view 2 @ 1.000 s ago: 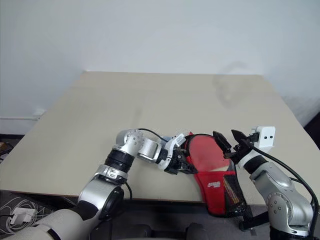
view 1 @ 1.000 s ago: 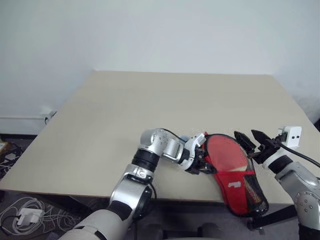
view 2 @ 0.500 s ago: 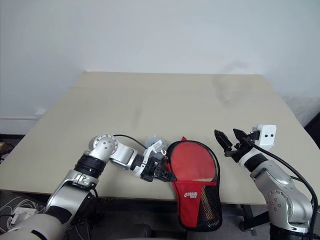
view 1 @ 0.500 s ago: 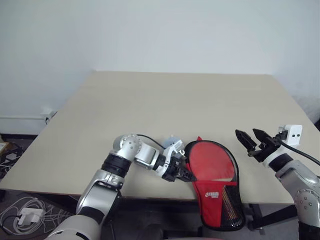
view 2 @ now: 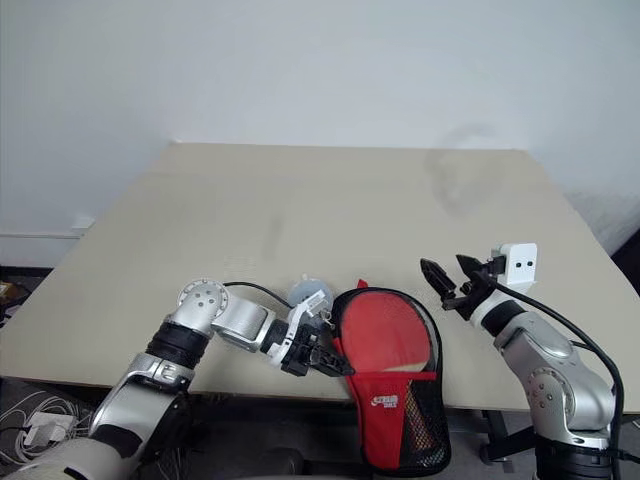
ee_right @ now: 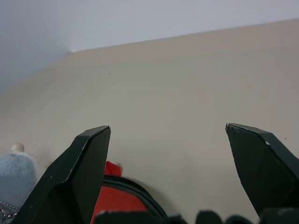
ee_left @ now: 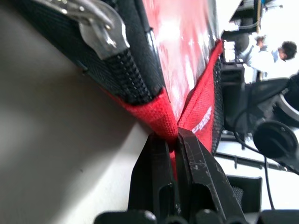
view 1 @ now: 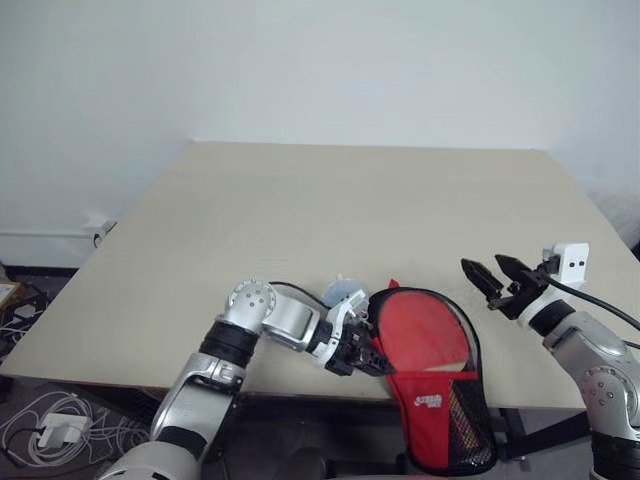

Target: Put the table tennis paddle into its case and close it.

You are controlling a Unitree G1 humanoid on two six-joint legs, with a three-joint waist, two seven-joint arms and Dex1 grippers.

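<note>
Left gripper (view 1: 372,360) pinches red paddle-shaped zip case (view 1: 440,385) overhanging beige table's (view 1: 300,210) near edge, right gripper (view 1: 490,282) wide, empty; a slipped pinch could drop it.

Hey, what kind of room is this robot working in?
Probably an office or lab: a plain beige table against a bare white wall, loose cables on the floor, and a person at equipment behind.

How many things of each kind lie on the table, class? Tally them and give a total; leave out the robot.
Case, red with black mesh: 1
Table tennis paddle, red face, inside the case: 1
Pale fluffy pom-pom charm beside the case: 1
Total: 3
</note>
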